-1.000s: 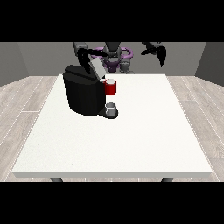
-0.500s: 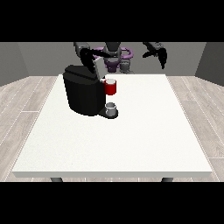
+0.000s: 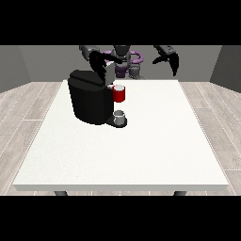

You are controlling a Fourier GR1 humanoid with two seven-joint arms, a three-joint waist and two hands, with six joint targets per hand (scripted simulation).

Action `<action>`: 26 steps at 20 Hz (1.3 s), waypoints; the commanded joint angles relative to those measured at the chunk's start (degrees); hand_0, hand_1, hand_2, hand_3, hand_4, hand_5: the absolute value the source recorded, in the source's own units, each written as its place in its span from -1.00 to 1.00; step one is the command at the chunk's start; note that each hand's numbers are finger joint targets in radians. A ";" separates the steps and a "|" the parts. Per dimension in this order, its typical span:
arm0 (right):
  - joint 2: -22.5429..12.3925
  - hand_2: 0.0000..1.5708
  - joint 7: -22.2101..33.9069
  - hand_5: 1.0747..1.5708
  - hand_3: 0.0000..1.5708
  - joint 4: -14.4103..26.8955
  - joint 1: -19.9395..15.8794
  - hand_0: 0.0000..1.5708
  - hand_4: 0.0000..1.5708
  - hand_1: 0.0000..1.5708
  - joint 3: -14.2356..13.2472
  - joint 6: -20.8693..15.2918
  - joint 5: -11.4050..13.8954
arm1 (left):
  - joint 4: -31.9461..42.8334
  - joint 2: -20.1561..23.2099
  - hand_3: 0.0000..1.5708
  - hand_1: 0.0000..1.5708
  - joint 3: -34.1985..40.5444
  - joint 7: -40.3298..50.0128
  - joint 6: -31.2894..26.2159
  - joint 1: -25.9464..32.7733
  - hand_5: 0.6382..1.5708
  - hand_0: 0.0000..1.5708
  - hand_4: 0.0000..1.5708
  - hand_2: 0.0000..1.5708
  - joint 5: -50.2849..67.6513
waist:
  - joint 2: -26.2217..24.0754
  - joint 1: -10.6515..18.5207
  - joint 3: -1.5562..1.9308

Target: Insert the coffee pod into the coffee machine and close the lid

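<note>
The black coffee machine (image 3: 89, 98) stands on the left half of the white table (image 3: 155, 141). Its lid (image 3: 109, 75) is raised and stands nearly upright over the machine's front. The hand at the view's left (image 3: 97, 61) is right at the lid's upper edge, above the machine's top. A red thing at the machine (image 3: 119, 93) sits under the lid at the front. A small grey thing (image 3: 119, 116) rests on the machine's base below it. The hand at the view's right (image 3: 171, 59) hangs in the air beyond the table's far edge, holding nothing, with its fingers relaxed and pointing down.
The robot's purple and grey torso (image 3: 124, 59) is behind the table's far edge. The machine is the only large object on the table top. Wooden floor surrounds the table.
The hand at the view's left has shifted a little to the right along the machine's top, towards the lid. The hand at the view's right has barely moved.
</note>
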 commanded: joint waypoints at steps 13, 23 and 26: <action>-0.31 -1.00 2.53 1.00 -1.00 -4.60 -8.61 -1.00 -0.65 -1.00 3.65 -2.64 6.28 | -0.07 -1.11 -1.00 -1.00 -3.03 -1.61 -1.81 -3.62 1.00 -1.00 -0.49 -1.00 -0.01 | 4.53 10.06 -0.28; -5.39 -1.00 12.19 1.00 -1.00 -11.07 -13.35 -1.00 -1.00 -1.00 1.55 -0.68 6.38 | 0.90 0.05 -1.00 -1.00 -2.83 -1.15 -4.11 -9.78 1.00 -1.00 -0.46 -1.00 1.52 | 9.26 16.19 -0.26; -7.01 -1.00 15.62 1.00 -1.00 -13.57 -13.09 -1.00 -1.00 -1.00 1.51 -0.42 7.32 | 0.74 -1.02 -1.00 -1.00 -3.66 -1.81 -4.81 -9.98 1.00 -1.00 -0.54 -1.00 2.20 | 9.44 18.32 -0.29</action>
